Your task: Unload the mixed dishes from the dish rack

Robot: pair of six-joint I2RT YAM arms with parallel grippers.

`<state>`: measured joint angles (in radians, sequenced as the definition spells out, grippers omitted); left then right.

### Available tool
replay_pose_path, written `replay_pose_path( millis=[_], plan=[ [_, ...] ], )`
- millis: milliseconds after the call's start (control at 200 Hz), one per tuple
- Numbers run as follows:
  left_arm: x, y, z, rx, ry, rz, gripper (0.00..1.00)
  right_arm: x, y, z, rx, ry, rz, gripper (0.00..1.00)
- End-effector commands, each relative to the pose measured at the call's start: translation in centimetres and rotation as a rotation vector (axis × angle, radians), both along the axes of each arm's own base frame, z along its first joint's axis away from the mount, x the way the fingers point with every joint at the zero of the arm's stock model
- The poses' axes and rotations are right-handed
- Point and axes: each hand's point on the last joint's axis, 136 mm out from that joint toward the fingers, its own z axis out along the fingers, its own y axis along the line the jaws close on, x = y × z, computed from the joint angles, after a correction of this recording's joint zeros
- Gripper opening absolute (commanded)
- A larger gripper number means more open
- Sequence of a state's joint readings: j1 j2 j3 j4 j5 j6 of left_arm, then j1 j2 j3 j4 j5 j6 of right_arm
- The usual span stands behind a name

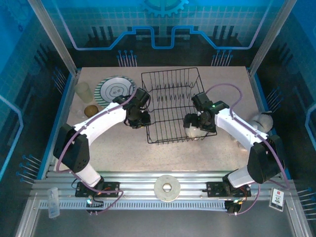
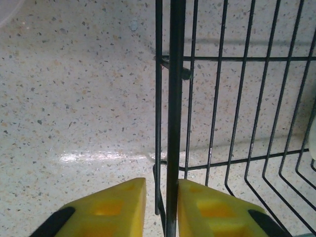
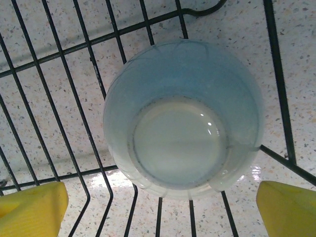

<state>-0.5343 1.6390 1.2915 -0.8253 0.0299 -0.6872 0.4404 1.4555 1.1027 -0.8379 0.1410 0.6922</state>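
The black wire dish rack (image 1: pixel 173 106) stands mid-table. My left gripper (image 1: pixel 139 120) is at its left side; in the left wrist view its yellow fingers (image 2: pixel 113 210) are closed in on the rack's side wire (image 2: pixel 174 123), the right finger against it. A cream bowl (image 3: pixel 182 118) sits upside down in the rack's near right corner (image 1: pixel 192 133). My right gripper (image 3: pixel 160 212) hangs open just above it, one finger on each side. The green-and-white striped plate (image 1: pixel 114 89), the pale tumbler (image 1: pixel 84 91) and the small brown fruit (image 1: pixel 91 111) rest on the table to the left of the rack.
A soft white cloth lump (image 1: pixel 261 121) lies at the table's right edge behind my right arm. A white ring-shaped disc (image 1: pixel 166 187) sits on the rail between the arm bases. Bare speckled tabletop (image 1: pixel 148 158) stretches in front of the rack.
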Motion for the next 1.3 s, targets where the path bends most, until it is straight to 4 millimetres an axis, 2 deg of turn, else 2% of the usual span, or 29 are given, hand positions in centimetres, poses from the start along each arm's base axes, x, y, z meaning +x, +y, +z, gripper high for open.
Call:
replay_pose_path(
  millis=[0, 190, 290, 580, 740, 1051, 1296],
  plan=[
    [-0.4, -0.2, -1.2, 0.016, 0.035, 0.005, 0.19, 0.1, -0.3, 1.7, -0.022, -0.054, -0.004, 0.99],
    [-0.4, -0.6, -1.9, 0.017, 0.053, -0.007, 0.09, 0.4, -0.1, 0.9, -0.026, -0.022, 0.014, 0.99],
    [-0.4, -0.8, -2.1, 0.019, 0.063, -0.013, 0.0, 0.8, 0.3, 0.5, -0.013, -0.016, 0.018, 0.99],
    [-0.7, -1.4, -2.4, 0.014, 0.075, -0.033, 0.0, 2.0, 0.6, -1.0, -0.04, 0.016, 0.033, 0.99],
    [-0.8, -1.6, -2.5, 0.015, 0.079, -0.038, 0.0, 2.5, 1.5, -1.9, -0.01, 0.034, 0.045, 0.99],
    [-0.7, -2.1, -2.6, 0.015, 0.082, -0.054, 0.0, 4.0, 5.8, -1.8, 0.054, 0.034, 0.11, 0.97],
    [-0.7, -1.9, -2.0, 0.018, 0.067, -0.06, 0.0, 4.6, 6.5, -0.7, 0.082, 0.015, 0.123, 0.97]
  ],
)
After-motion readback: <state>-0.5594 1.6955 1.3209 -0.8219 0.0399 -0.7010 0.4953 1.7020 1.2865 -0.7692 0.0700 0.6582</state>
